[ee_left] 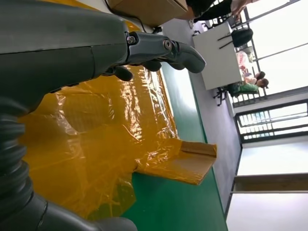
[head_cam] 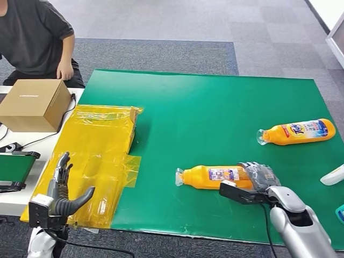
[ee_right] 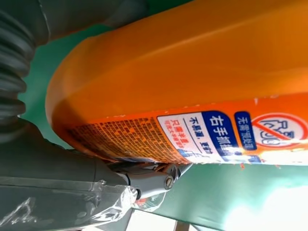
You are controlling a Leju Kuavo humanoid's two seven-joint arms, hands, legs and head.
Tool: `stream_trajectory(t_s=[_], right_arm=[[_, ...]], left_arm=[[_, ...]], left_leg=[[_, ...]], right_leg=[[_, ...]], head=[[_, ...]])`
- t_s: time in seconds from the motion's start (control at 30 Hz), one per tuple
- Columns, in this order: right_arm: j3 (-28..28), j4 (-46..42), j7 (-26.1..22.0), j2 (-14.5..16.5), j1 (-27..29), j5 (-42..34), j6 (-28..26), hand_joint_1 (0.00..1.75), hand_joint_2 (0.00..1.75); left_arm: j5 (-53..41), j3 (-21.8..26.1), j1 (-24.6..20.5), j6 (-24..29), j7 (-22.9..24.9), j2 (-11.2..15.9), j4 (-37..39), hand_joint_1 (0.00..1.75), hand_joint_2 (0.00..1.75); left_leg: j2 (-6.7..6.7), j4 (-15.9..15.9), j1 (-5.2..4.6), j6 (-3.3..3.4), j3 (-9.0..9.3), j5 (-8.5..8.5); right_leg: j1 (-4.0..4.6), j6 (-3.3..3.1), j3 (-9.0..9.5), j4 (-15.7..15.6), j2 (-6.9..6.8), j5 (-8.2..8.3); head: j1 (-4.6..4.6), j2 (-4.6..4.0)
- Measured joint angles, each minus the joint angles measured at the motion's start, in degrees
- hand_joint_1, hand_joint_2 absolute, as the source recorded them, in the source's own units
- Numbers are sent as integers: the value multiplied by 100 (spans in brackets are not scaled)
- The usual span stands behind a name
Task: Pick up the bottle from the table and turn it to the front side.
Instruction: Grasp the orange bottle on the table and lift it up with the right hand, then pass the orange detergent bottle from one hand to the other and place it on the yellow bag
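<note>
Closing around the base end of the orange bottle (head_cam: pixel 215 177), lying on its side near the front edge of the tabletop (head_cam: pixel 194 107), cap end pointing toward the yellow plastic sheet (head_cam: pixel 97 161). Wrapping the right hand (head_cam: pixel 259 176) over the wide end, thumb at the top and fingers at the bottom in the right wrist view, touching or nearly touching the plastic; impossible to tell yet whether gripping firmly.

Doing this step well, by judgement: seating the grasp squarely on the flat-sided body before lifting, keeping pressure even so the smooth shell is not slipping or spinning out; lifting just clear of the green mat before rolling the wrist; watching the label while turning, stopping when the main brand face is looking up or forward. Risking a swing of the long neck if holding only the very end.

Showing a glossy orange body, a clear or whitish cap, a small-print label with blue and white panels and a red prohibition mark, likely the back face.

Lying well apart toward the right edge: a second orange bottle (head_cam: pixel 298 131), showing a bolder label. Hovering over the yellow sheet at the front left corner: the left hand (head_cam: pixel 65 188), fingers spread, holding nothing. Sitting beyond the left edge: a cardboard box (head_cam: pixel 34 103), with a person (head_cam: pixel 36 37) behind it.
</note>
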Motion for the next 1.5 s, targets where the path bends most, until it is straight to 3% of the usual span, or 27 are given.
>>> stream_trajectory(t_s=[0.13,0.23,0.33,0.43,0.57,0.77,0.93,1.07,1.1,1.17,1.2,1.23,1.3,1.33,1.5], right_arm=[[-55,-598,-159,-57,523,-540,-394,175,175],[-224,-1260,-624,-23,1054,-1322,-834,175,175],[-366,-1856,-1168,159,1470,-2262,-1064,175,175],[-373,-2138,-1479,429,1626,-2711,-1060,175,175],[-121,-1992,-1500,816,1387,-2467,-1142,175,175],[635,-910,-1196,1555,586,-1637,-1888,175,175],[1007,-17,-1120,1991,74,-1649,-2066,175,175],[1152,483,-1093,2194,-166,-1566,-2059,175,175],[1191,582,-1084,2234,-203,-1545,-2035,175,175],[1276,753,-1071,2307,-244,-1561,-1946,175,175],[1311,826,-1075,2344,-253,-1606,-1897,146,175],[1339,897,-1085,2377,-264,-1662,-1860,103,175],[1369,1023,-1116,2425,-304,-1762,-1833,15,175],[1382,1074,-1130,2436,-324,-1791,-1833,0,175],[1426,1188,-1091,2444,-251,-1893,-1884,0,175]], left_arm=[[128,3,36,-173,0,17,31,0,175],[221,-2,60,-417,0,19,43,0,175],[238,-50,32,-620,0,16,87,0,175],[204,-201,-156,-926,0,15,249,0,175],[-122,-626,-698,-1373,2,15,672,0,175],[-291,-1535,-1596,-1705,151,-139,1148,0,175],[117,-2134,-1913,-2247,121,-198,1173,0,175],[271,-2374,-1973,-2381,55,-196,1172,0,175],[289,-2406,-1980,-2385,29,-195,1171,8,175],[327,-2463,-1985,-2374,-15,-194,1145,96,175],[350,-2492,-1983,-2367,-28,-191,1117,139,175],[380,-2523,-1978,-2355,-35,-184,1083,175,175],[429,-2568,-1958,-2310,-37,-159,1026,175,175],[433,-2579,-1943,-2256,-37,-150,1003,175,175],[-15,-2579,-1874,-1273,119,-145,914,175,175]], left_leg=[[-5,1,0,3,-7,-4],[-11,0,0,0,-13,-9],[-11,0,1,-6,-13,-13],[-11,-1,2,-7,-13,-11],[-11,-3,2,-9,-15,8],[-11,-2,2,-5,-20,42],[-10,-2,2,-3,-25,46],[-10,-2,2,-3,-32,45],[-10,-2,2,-3,-34,45],[-10,-2,2,-3,-39,45],[-10,-2,3,-3,-41,45],[-10,-2,3,-3,-43,45],[-10,-2,3,-3,-45,45],[-10,-2,3,-3,-45,45],[-10,-2,2,-3,-48,45]], right_leg=[[0,1,-5,0,-4,-3],[1,-2,-8,-1,-9,-9],[2,-6,-12,-1,-8,-12],[3,-8,-14,-1,-8,-12],[6,-11,-16,-1,-8,4],[6,-9,-21,-1,-7,38],[5,-6,-25,-1,-7,42],[5,-6,-31,-1,-7,42],[5,-6,-34,-1,-7,42],[6,-6,-39,-1,-7,42],[6,-7,-41,-1,-7,41],[6,-7,-43,-1,-7,41],[6,-7,-47,-1,-7,41],[6,-7,-47,-1,-7,41],[5,-7,-48,-1,-7,41]], head=[[-1,0],[-1,1],[0,-1],[-1,0],[-1,0],[0,1],[0,0],[-1,0],[-1,0],[-1,0],[-1,0],[-1,0],[-1,-1],[-1,-1],[-1,0]])
